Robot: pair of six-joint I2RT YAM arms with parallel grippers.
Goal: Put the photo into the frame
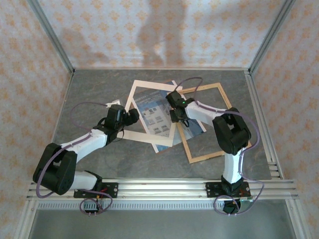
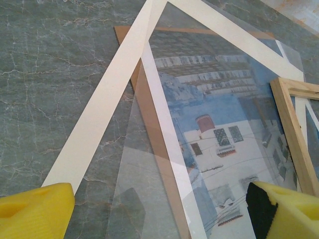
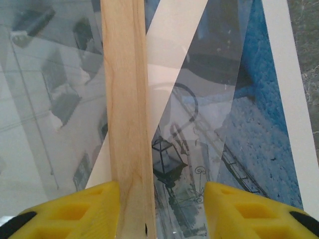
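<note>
The photo (image 1: 154, 113), a pale building under blue sky, lies face up mid-table under a cream mat (image 1: 130, 102). The frame (image 1: 212, 156), thin light wood, lies to its right and overlaps the photo's right part. My right gripper (image 1: 177, 117) hovers low over that overlap. In the right wrist view, one frame strip (image 3: 127, 99) runs between its fingers against the left pad, with a gap to the right pad; the gripper (image 3: 162, 211) is open above the photo (image 3: 259, 114). My left gripper (image 1: 132, 117) stands wide open (image 2: 159, 214) over the photo's (image 2: 224, 134) left edge, holding nothing.
A brown backing board (image 2: 154, 139) lies under the photo, and a clear sheet (image 2: 129, 199) lies over it and reaches past its edge. The cream mat's strip (image 2: 109, 94) crosses the grey marbled table (image 1: 99, 84). Patterned walls and metal rails enclose the table.
</note>
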